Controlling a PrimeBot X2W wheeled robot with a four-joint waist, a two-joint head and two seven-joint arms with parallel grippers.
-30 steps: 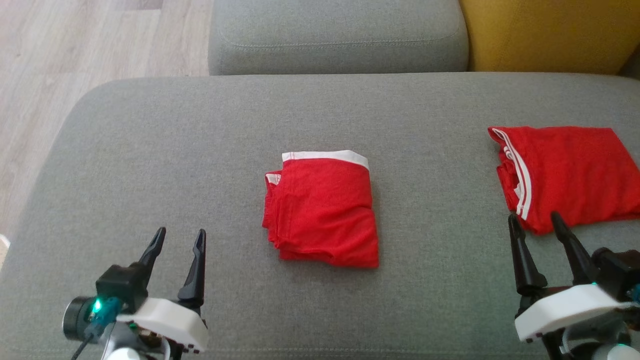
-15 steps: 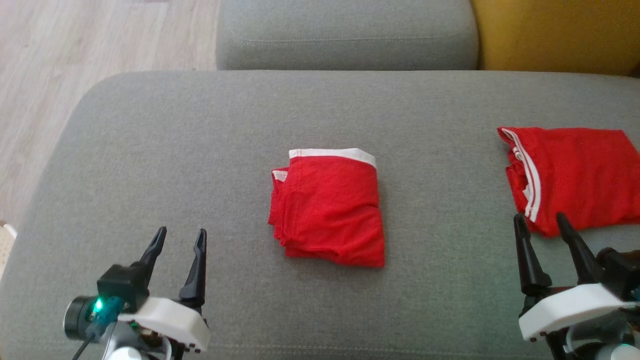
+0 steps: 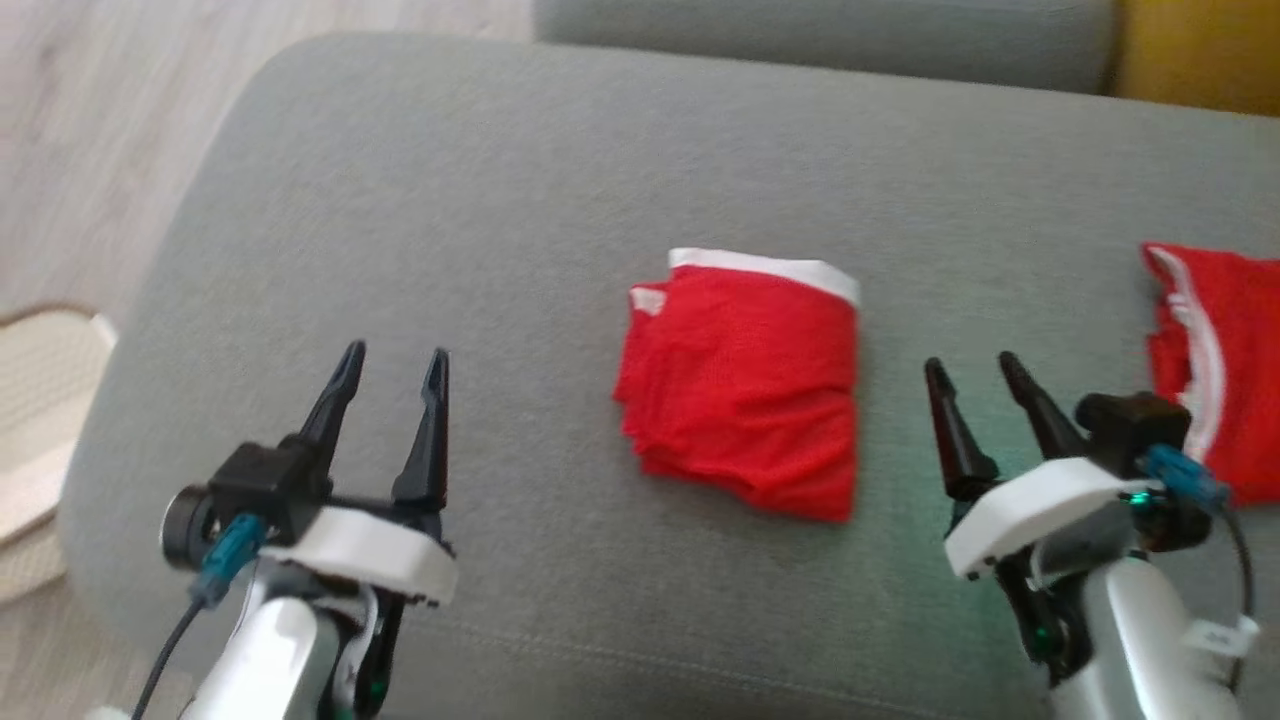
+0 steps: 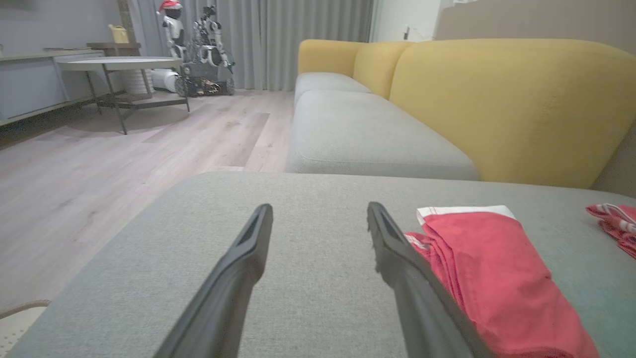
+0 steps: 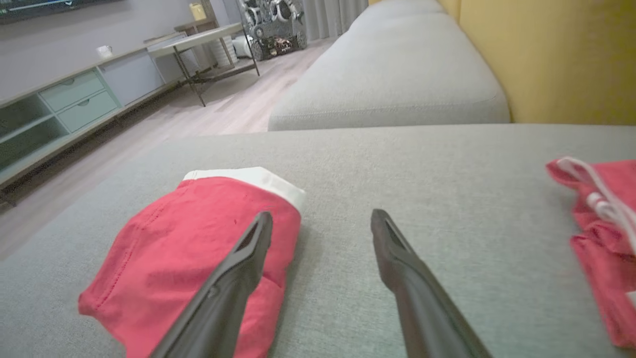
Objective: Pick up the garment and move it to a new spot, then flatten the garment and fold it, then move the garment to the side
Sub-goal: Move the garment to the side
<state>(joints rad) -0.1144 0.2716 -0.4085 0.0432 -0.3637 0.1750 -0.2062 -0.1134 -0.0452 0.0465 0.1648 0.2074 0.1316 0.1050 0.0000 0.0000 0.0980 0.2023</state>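
The red garment (image 3: 740,385) lies folded on the grey sofa seat (image 3: 480,180), between my left pincer (image 3: 395,352) and right pincer (image 3: 971,362). Both gape, empty. Remaining, I judge: moving it aside.

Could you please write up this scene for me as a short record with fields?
surface: grey sofa cushion
centre item: folded garment, red, white band at its far edge, lying on the cushion
right item: striped garment, red with white stripes, apart from the folded one
left claw: open, empty, left of the folded garment
right claw: open, empty, between the two garments
task stage: folding looks done; the move to the side seems still to come
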